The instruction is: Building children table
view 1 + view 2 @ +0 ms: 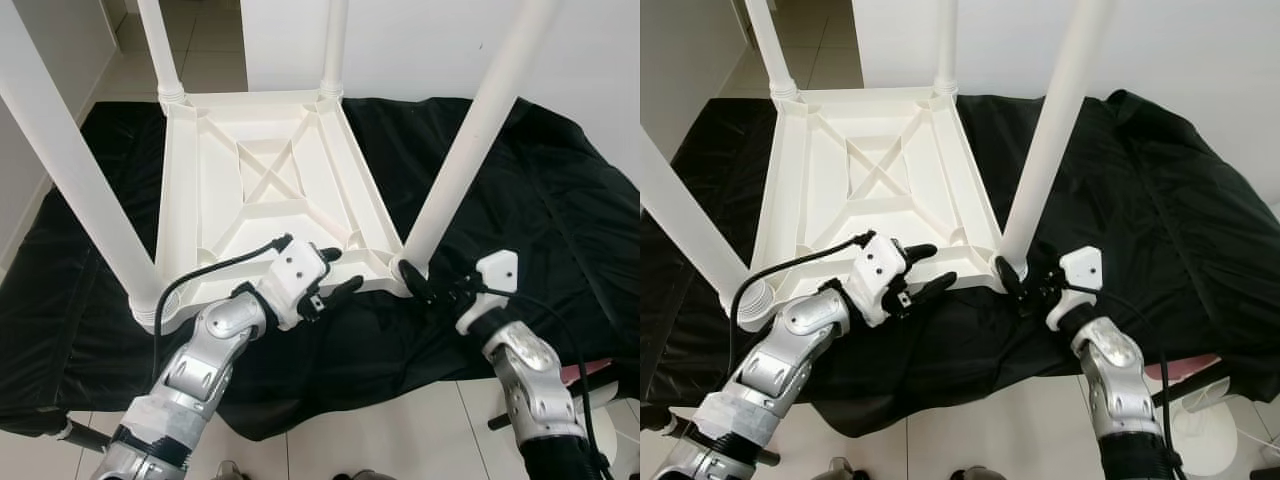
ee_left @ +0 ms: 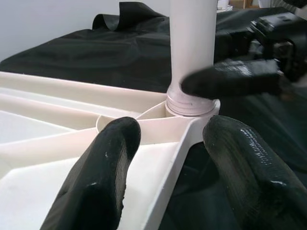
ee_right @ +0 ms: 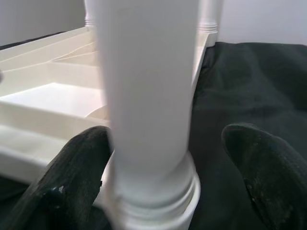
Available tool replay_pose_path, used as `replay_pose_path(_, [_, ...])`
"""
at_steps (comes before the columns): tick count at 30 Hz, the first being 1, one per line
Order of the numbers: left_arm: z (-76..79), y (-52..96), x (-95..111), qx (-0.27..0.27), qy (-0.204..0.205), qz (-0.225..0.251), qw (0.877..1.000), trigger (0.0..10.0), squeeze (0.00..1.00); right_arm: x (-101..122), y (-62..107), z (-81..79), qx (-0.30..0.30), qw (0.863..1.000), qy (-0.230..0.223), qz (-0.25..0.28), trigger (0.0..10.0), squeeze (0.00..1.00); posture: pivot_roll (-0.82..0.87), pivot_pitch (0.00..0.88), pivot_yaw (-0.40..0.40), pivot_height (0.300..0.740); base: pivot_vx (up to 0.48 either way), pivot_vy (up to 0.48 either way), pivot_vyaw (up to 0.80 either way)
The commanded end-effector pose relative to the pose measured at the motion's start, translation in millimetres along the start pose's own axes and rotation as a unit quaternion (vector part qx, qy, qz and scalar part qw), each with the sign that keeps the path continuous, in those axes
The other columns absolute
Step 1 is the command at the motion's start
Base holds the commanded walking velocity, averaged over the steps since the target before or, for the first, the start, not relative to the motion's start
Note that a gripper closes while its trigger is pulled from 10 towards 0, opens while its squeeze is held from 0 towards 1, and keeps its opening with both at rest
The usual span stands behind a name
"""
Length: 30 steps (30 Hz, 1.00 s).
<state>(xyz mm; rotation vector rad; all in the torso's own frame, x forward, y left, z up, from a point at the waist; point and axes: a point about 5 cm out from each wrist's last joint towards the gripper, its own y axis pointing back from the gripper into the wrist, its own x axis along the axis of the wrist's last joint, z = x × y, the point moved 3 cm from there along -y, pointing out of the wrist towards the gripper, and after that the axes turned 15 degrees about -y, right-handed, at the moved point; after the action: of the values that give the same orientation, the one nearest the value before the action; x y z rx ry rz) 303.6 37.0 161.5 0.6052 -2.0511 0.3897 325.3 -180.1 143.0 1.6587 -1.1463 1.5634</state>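
1. A white plastic children's table (image 1: 265, 190) lies upside down on a black cloth (image 1: 540, 200), four legs up.
2. The right end effector (image 1: 432, 287) straddles the near right white tubular leg (image 1: 470, 150) at its socket, fingers wide, seemingly not clamped.
3. The left end effector (image 1: 335, 272), fingers wide, straddles the table's near rim.
4. Risk: a half-seated leg may tilt or pop out if pushed sideways.

Both eye views look steeply down from the robot's head onto the upturned white plastic children's table (image 1: 262, 190) lying on black cloth (image 1: 520, 200), the two offset slightly sideways. The left wrist view sits low and close, facing along its fingers (image 2: 103, 177) across the table's rim toward the near right white leg (image 2: 193, 52). The right wrist view faces that same leg (image 3: 146, 96) from very near.
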Motion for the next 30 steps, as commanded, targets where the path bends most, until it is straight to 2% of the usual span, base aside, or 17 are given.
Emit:
replay_pose_path(1, [9.3, 0.9, 1, -0.035, 0.007, 0.002, 0.999, 10.0, 0.0, -3, -7.3, 3.8, 0.019, 1.0, 0.001, -0.012, 10.0, 0.0, -0.05, 0.037, -0.048, 0.74, 0.0, 0.0, 0.0])
replay_pose_path(3, [9.3, 0.9, 1, -0.035, 0.007, 0.002, 0.999, 10.0, 0.0, -3, -7.3, 3.8, 0.019, 1.0, 0.001, -0.012, 10.0, 0.0, -0.05, 0.037, -0.048, 0.74, 0.0, 0.0, 0.0])
replay_pose_path(5, [10.7, -0.3, 0, -0.039, 0.002, -0.008, 0.999, 10.0, 0.0, -6, -19.1, -0.5, 0.043, 0.999, 0.001, -0.024, 10.0, 0.0, -0.04, 0.028, -0.05, 0.74, 0.0, 0.0, 0.0])
replay_pose_path(9, [11.7, -2.2, 0, -0.041, -0.01, -0.012, 0.999, 10.0, 0.0, -9, -30.4, -8.5, 0.066, 0.997, 0.001, -0.032, 10.0, 0.0, -0.03, 0.022, -0.053, 0.74, 0.0, 0.0, 0.0])
replay_pose_path(10, [12.1, -2.7, 1, -0.04, -0.011, -0.012, 0.999, 10.0, 0.0, -11, -34.1, -11.2, 0.077, 0.996, 0.003, -0.038, 7.7, 0.0, -0.02, 0.019, -0.058, 0.74, 0.0, 0.0, 0.0])
replay_pose_path(12, [12.1, -2.7, 1, -0.04, -0.011, -0.012, 0.999, 10.0, 0.0, -11, -34.1, -11.2, 0.077, 0.996, 0.003, -0.038, 7.7, 0.0, -0.02, 0.019, -0.058, 0.74, 0.0, 0.0, 0.0])
replay_pose_path(14, [12.7, -3.0, 3, -0.038, -0.007, -0.009, 0.999, 10.0, 0.0, -15, -38.0, -11.2, 0.091, 0.995, 0.002, -0.044, 2.0, 0.0, -0.01, 0.015, -0.067, 0.74, 0.0, 0.0, 0.0])
replay_pose_path(15, [13.4, -2.6, 2, -0.038, -0.007, -0.01, 0.999, 10.0, 0.0, -16, -37.5, -10.2, 0.091, 0.995, 0.001, -0.046, 0.0, 0.0, -0.01, 0.013, -0.073, 0.74, 0.0, 0.0, 0.0])
replay_pose_path(23, [15.5, -0.4, 2, -0.046, 0.006, -0.013, 0.999, 10.0, 0.0, -19, -34.2, -3.2, 0.087, 0.995, 0.002, -0.054, 0.0, 0.0, -0.01, 0.011, -0.076, 0.74, 0.0, 0.0, 0.0])
replay_pose_path(24, [14.9, -0.5, 1, -0.044, 0.004, -0.013, 0.999, 10.0, 0.0, -20, -33.2, -1.3, 0.081, 0.995, 0.001, -0.051, 3.4, 0.0, -0.01, 0.011, -0.075, 0.74, 0.0, 0.0, 0.0])
replay_pose_path(26, [14.8, -0.7, 1, -0.044, 0.003, -0.013, 0.999, 10.0, 0.0, -20, -32.7, -0.8, 0.076, 0.996, 0.0, -0.049, 3.4, 0.0, -0.01, 0.01, -0.074, 0.74, 0.0, 0.0, 0.0])
replay_pose_path(27, [14.9, -1.0, 1, -0.045, 0.003, -0.013, 0.999, 10.0, 0.0, -18, -32.0, -1.6, 0.071, 0.997, -0.003, -0.042, 10.0, 0.0, -0.02, 0.012, -0.071, 0.74, 0.0, 0.0, 0.0])
replay_pose_path(30, [15.0, -1.2, 1, -0.046, 0.003, -0.012, 0.999, 10.0, 0.0, -17, -31.5, -1.9, 0.066, 0.997, -0.007, -0.035, 10.0, 0.0, -0.02, 0.012, -0.071, 0.74, 0.0, 0.0, 0.0])
